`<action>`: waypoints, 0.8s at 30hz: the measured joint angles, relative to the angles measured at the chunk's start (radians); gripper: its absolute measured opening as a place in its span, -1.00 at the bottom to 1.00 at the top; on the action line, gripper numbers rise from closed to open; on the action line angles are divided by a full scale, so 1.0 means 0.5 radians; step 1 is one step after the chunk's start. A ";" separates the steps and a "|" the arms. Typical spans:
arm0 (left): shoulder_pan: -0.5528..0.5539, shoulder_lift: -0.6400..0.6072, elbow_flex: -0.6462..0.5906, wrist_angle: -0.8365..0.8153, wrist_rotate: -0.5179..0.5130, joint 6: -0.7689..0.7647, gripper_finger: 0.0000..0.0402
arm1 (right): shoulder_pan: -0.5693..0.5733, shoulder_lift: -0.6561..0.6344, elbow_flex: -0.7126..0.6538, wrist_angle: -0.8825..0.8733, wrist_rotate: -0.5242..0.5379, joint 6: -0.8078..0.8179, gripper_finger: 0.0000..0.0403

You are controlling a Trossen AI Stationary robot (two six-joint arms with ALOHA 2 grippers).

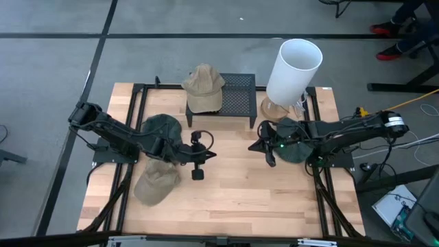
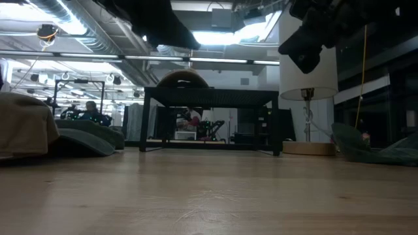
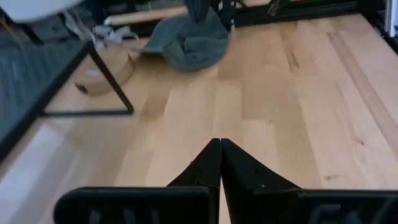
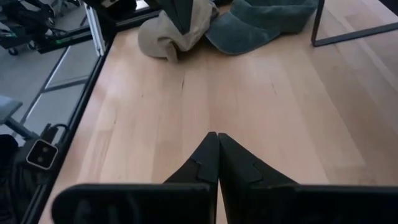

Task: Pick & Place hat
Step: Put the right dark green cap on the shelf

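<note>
Four hats are seen on the wooden table (image 1: pixel 233 199). A tan hat (image 1: pixel 204 88) is set on the black mesh stand (image 1: pixel 240 96) at the 12 o'clock side of the table. A dark green hat (image 1: pixel 159 127) lies toward 9 o'clock, with a second tan hat (image 1: pixel 156 182) just beside it toward 7 o'clock. Another dark green hat (image 1: pixel 295 147) lies toward 3 o'clock, next to the wooden base of a white cylindrical lamp (image 1: pixel 293 68).

The left pincer (image 1: pixel 197 173) is held above bare wood near the table's middle, its fingers (image 3: pixel 211 168) pressed fully together with nothing between them. The right pincer (image 1: pixel 269 159) is held above the wood at the edge of the 3 o'clock hat, its fingers (image 4: pixel 211 158) likewise closed tight and empty.
</note>
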 joint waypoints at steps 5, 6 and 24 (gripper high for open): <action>0.000 0.000 0.000 0.059 -0.001 0.165 -0.98 | 0.008 0.061 0.000 0.078 0.000 -0.003 -0.96; 0.000 0.000 0.000 0.060 -0.001 0.169 -0.98 | 0.008 0.069 0.000 0.093 0.000 -0.004 -0.96; 0.000 0.000 0.000 0.059 -0.018 0.118 -0.98 | 0.007 0.088 0.000 0.174 0.000 -0.072 -0.96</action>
